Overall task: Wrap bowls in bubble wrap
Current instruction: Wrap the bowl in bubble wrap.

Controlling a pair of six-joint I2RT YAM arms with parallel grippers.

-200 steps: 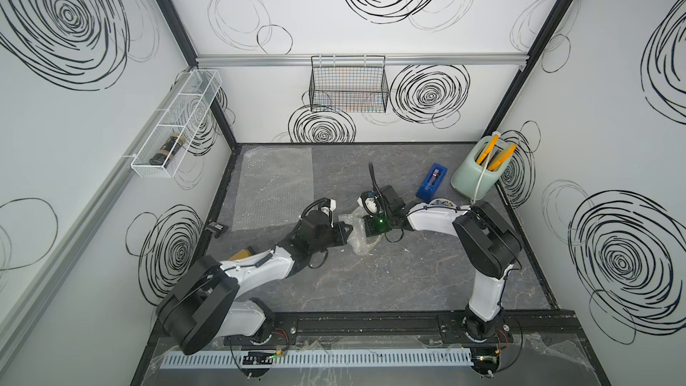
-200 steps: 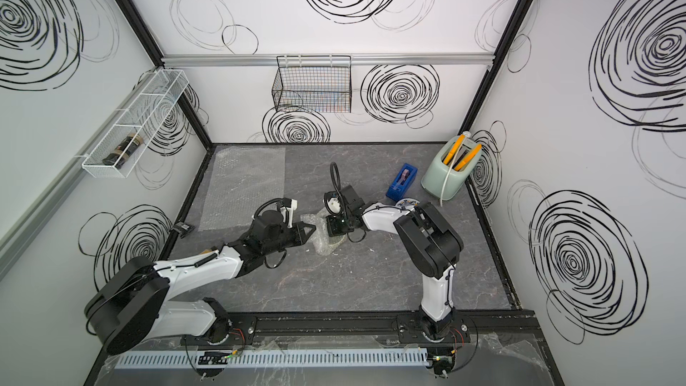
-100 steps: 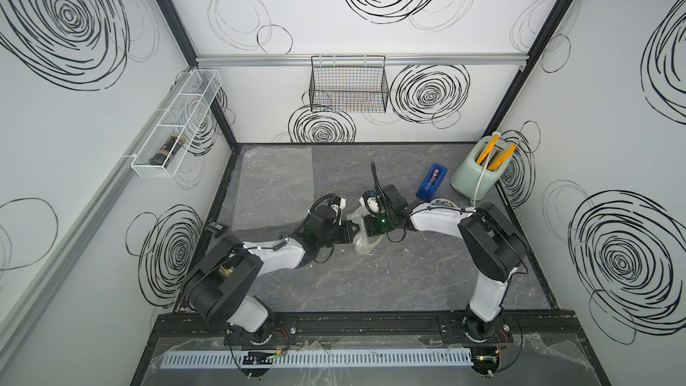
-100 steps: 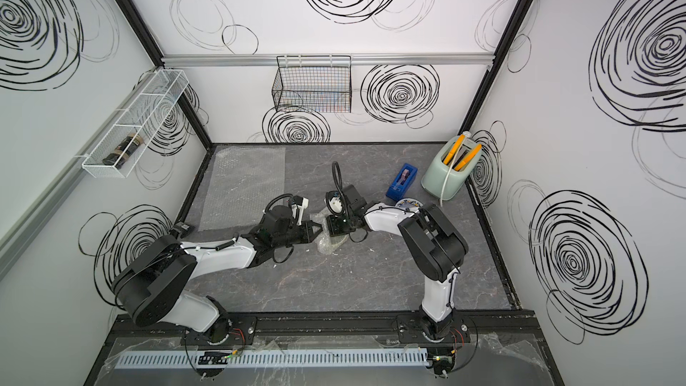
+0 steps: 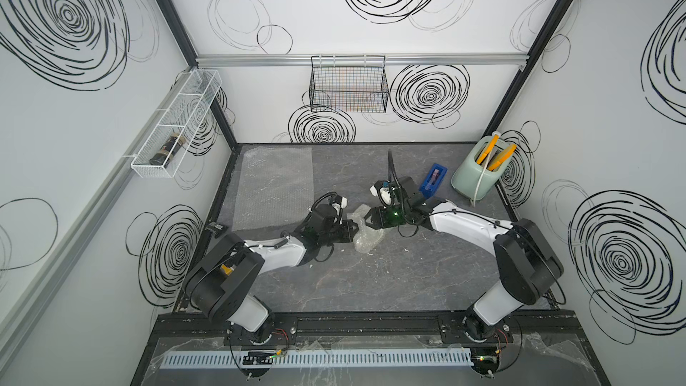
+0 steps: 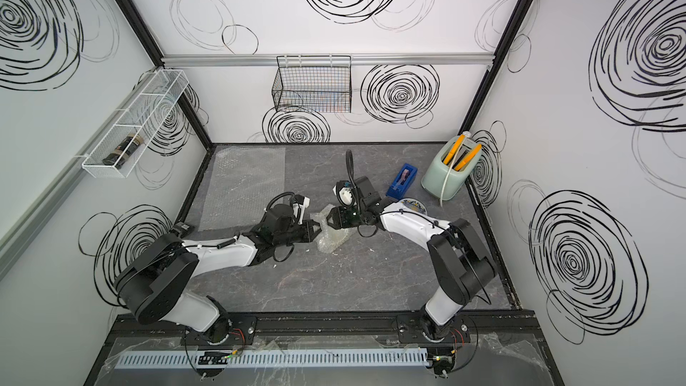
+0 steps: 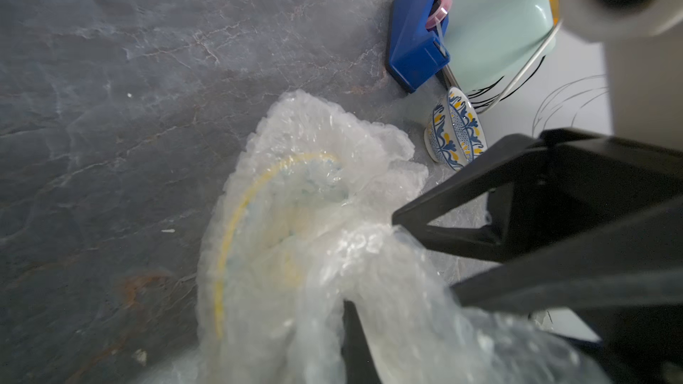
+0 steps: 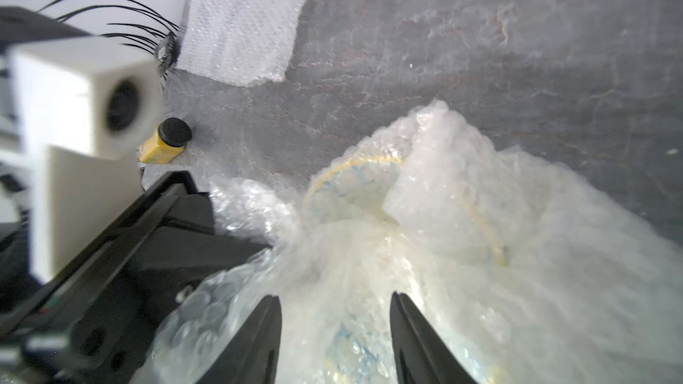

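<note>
A crumpled sheet of bubble wrap [image 5: 365, 242] sits mid-table, bunched around the cream bowl [image 7: 225, 253], whose yellow rim shows through the film. My left gripper [image 5: 355, 232] is shut on a gathered fold of this wrap at its left side; in the left wrist view one dark finger [image 7: 355, 345] pokes out from under the film. My right gripper [image 8: 336, 326] hangs over the bundle from the right with its jaws open and wrap between them. The white bowl with blue pattern [image 7: 456, 129] stands bare beside the right arm [image 6: 414, 205]. A second bubble wrap sheet [image 5: 274, 187] lies flat at the back left.
A blue tape dispenser [image 5: 433, 180] and a pale green toaster [image 5: 479, 174] stand at the back right. A small yellow bottle with a black cap [image 8: 166, 142] lies by the left wall. A wire basket [image 5: 349, 87] hangs on the back wall.
My right gripper's jaws have spread apart over the bundle. My left arm has pushed in toward the bundle, its gripper staying shut.
</note>
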